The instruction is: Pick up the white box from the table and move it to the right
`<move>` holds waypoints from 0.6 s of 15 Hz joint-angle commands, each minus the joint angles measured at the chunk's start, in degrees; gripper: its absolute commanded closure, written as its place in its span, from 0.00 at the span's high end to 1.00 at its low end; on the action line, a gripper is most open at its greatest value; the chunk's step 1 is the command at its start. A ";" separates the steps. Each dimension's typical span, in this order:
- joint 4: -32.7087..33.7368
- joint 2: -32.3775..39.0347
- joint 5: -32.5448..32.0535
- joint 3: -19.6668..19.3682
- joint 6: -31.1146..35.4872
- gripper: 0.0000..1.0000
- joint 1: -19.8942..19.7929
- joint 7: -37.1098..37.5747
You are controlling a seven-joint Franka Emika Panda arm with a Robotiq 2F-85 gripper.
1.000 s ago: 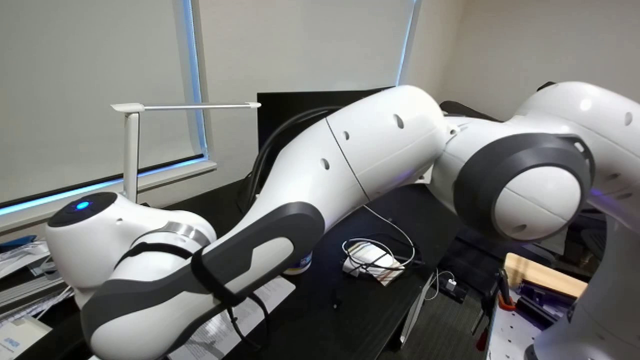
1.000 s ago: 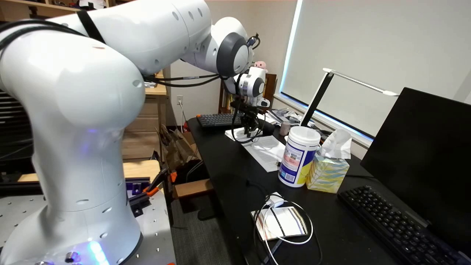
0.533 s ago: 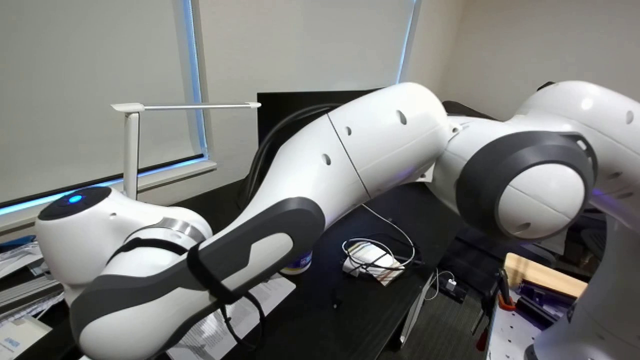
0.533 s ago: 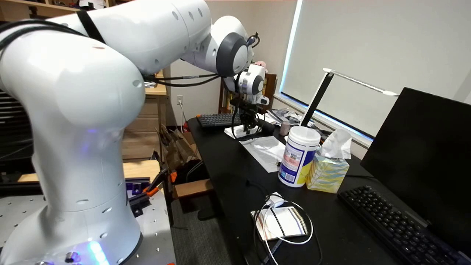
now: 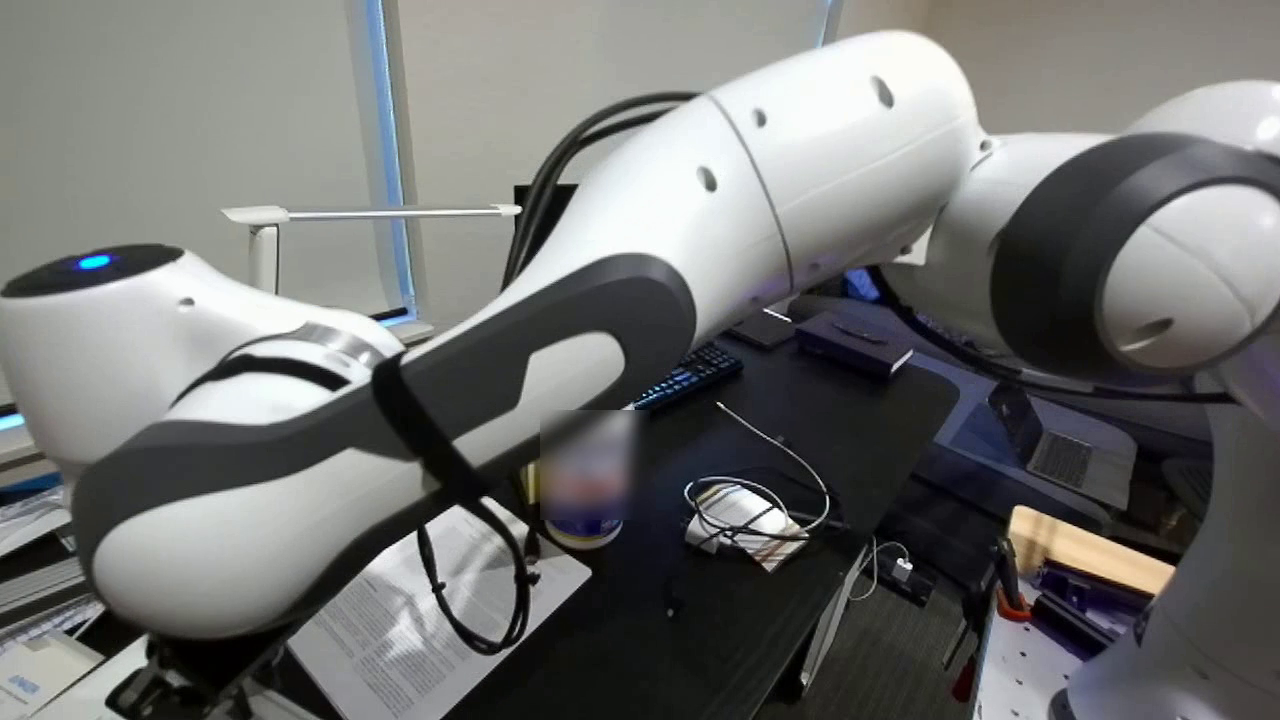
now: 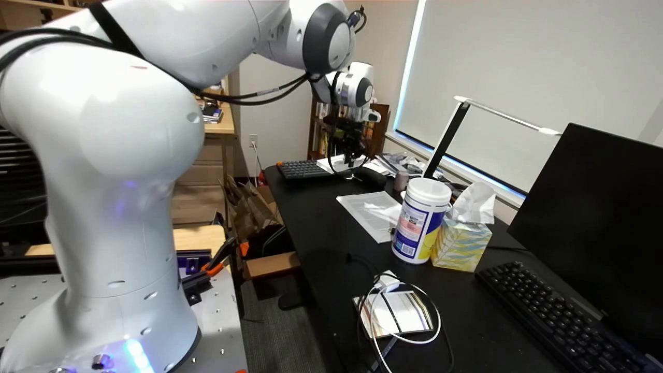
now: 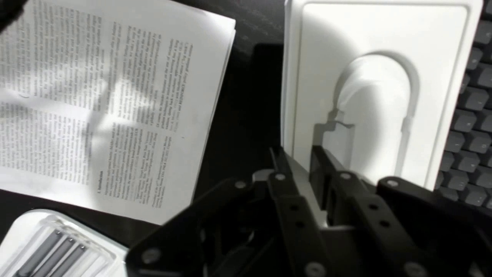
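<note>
The white box (image 7: 434, 77) is flat, with a moulded rounded hollow in its face. It fills the right of the wrist view. My gripper (image 7: 296, 154) is closed on its near-left edge, one finger on each side of the rim. In an exterior view the white box (image 6: 329, 165) hangs under the gripper (image 6: 351, 159), over the far end of the black table (image 6: 321, 223), apart from the printed sheet (image 6: 370, 210). In an exterior view the gripper (image 5: 190, 680) shows at the bottom left, its fingertips cut off.
A black keyboard (image 6: 303, 170) lies beside the box. A wipes canister (image 6: 420, 220) and tissue box (image 6: 461, 246) stand mid-table. Coiled cables lie on a small notebook (image 6: 399, 313). A lamp (image 6: 448, 137) and monitor (image 6: 595, 223) stand at the back. A clear-lidded case (image 7: 61, 246) shows in the wrist view.
The arm has risen clearly. The gripper and the white box have come up off the table, away from the printed sheet, which now shows more fully. Other things have not moved.
</note>
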 commanded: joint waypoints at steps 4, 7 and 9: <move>-21.31 -18.39 -1.39 -2.35 1.76 0.08 -0.30 5.10; -28.96 -25.14 -2.82 -3.39 4.31 0.08 0.56 7.95; -34.29 -29.99 -4.46 -3.74 5.26 0.08 1.24 9.77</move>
